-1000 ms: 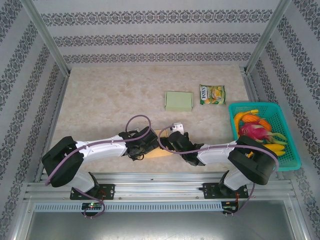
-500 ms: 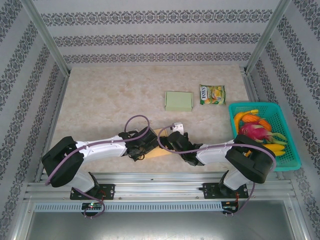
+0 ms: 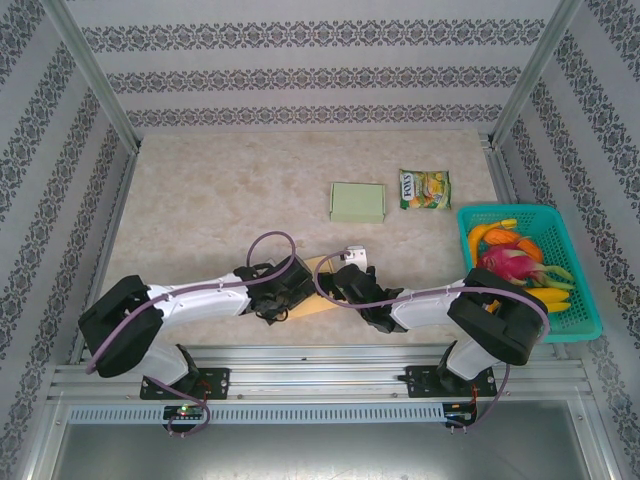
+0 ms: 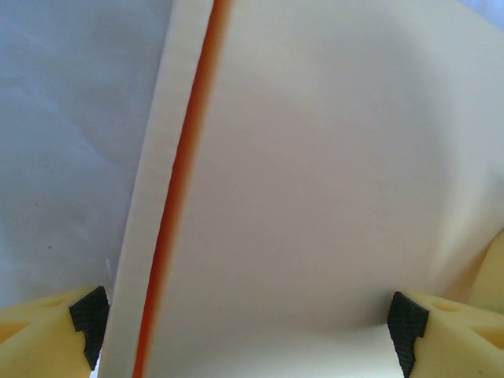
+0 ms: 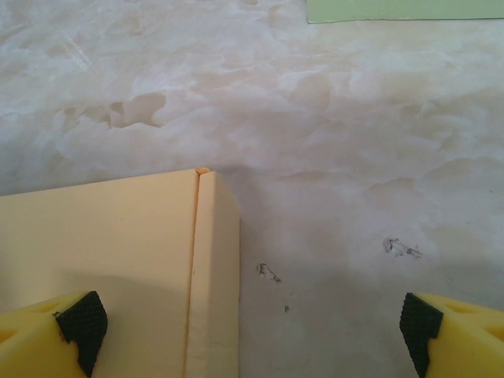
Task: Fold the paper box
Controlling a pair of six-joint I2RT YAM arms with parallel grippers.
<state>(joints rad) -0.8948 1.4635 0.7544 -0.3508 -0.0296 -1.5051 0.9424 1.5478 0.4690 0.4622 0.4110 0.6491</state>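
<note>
Left pincer (image 3: 272, 297) sat low over the near part of the table (image 3: 200, 200), with its jaws spread wide. Seen from its wrist, the paper box (image 4: 315, 197) was a flat cream sheet. It ran between the two black pads (image 4: 88, 315) and on ahead of them. An orange crease ran forward along the sheet close to the left pad, with a narrow strip of flap outside it. Could not tell whether either pad pressed on the sheet; no firm hold was seen.

Right pincer (image 3: 345, 285) was just beside the left one, with the box between and beneath them. Its jaws were fully apart and held nothing. Its left finger hung over a corner of the box, where a narrow folded strip formed the edge nearest the gap. Its right finger hung over bare table.

A flat green box (image 3: 357, 202) lay well ahead of both pincers, with a snack packet (image 3: 425, 189) just to its right. A teal basket (image 3: 590, 325) of fruit stood well off to the right of the right pincer.
</note>
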